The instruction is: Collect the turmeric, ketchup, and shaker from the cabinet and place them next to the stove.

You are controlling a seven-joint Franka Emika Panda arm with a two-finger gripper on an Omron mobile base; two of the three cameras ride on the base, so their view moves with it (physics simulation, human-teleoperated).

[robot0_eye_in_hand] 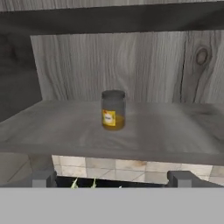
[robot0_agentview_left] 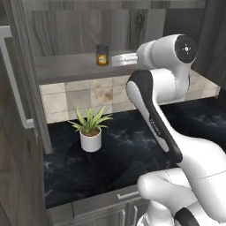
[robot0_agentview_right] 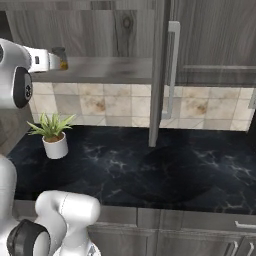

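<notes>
The gripper [robot0_eye_in_hand: 112, 178] is seen spread wide at lower frame, holding nothing; the turmeric [robot0_eye_in_hand: 113, 110], seemingly upright, is centred on the cabinet [robot0_eye_in_hand: 175, 135] shelf.

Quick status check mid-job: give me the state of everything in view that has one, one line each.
turmeric: upright on the cabinet shelf, lid on, not gripped.
cabinet: doors open, shelf exposed.
gripper: open, level with the shelf edge, aimed at the jar, short of it.
potted plant: upright on the black counter below the shelf.
</notes>
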